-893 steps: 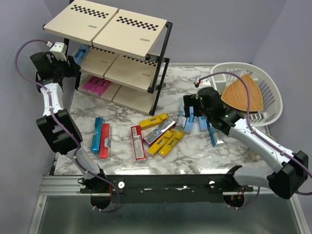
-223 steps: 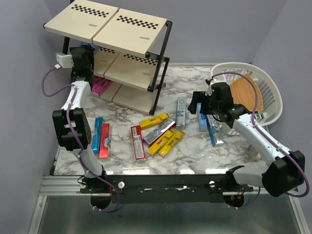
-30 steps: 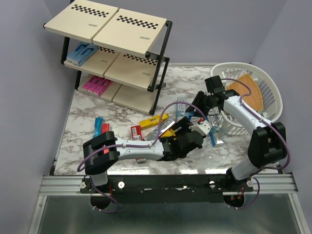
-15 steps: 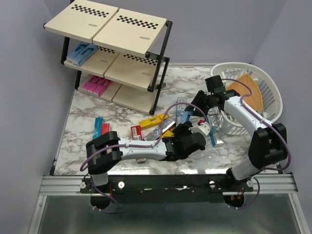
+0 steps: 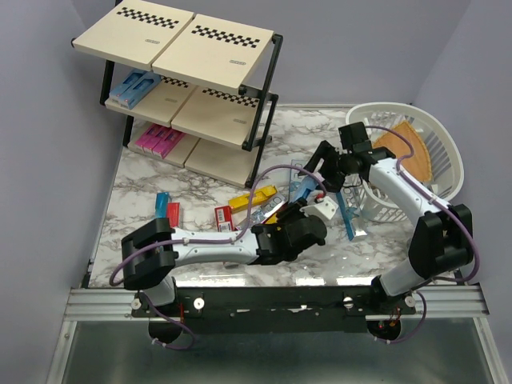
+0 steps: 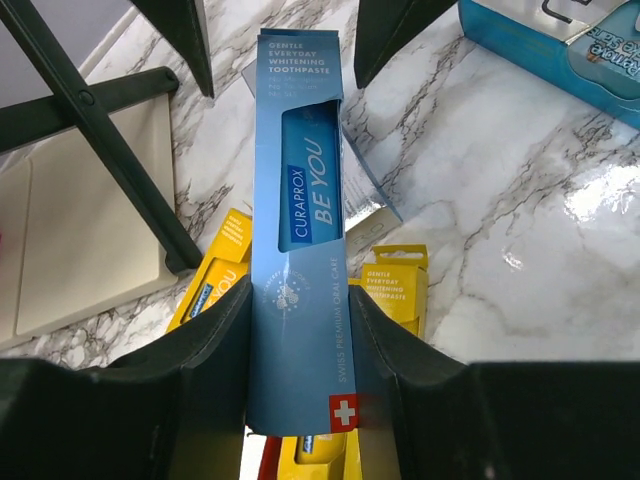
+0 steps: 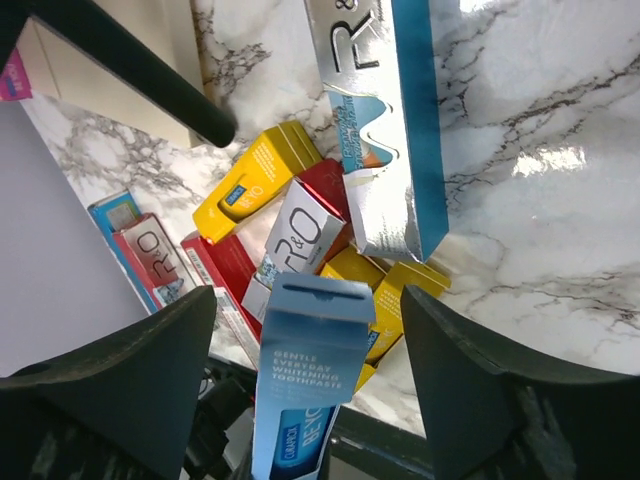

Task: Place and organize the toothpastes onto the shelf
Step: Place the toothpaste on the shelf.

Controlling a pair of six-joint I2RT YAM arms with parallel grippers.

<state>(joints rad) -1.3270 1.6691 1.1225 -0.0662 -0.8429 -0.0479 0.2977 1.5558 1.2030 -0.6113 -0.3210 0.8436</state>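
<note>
The left gripper (image 6: pixel 300 290) is closed on a light blue toothpaste box (image 6: pixel 300 180), its two fingers pressing the long sides near the lower end, and the box rises from it above the middle of the marble table (image 5: pixel 152 184). The right gripper (image 7: pixel 308 300) is wide: its fingers stand on both sides of the upper end of the same box and do not touch it. On the table below lie a silver and teal box (image 7: pixel 385 130), yellow boxes (image 7: pixel 255 185) and red boxes (image 7: pixel 160 265), loose. The shelf (image 5: pixel 192 88) stands at the far left corner; light blue boxes (image 5: pixel 132 86) lie on its middle board and pink boxes (image 5: pixel 156 140) on its bottom board. The white basket (image 5: pixel 396 106) stands at the right.
</note>
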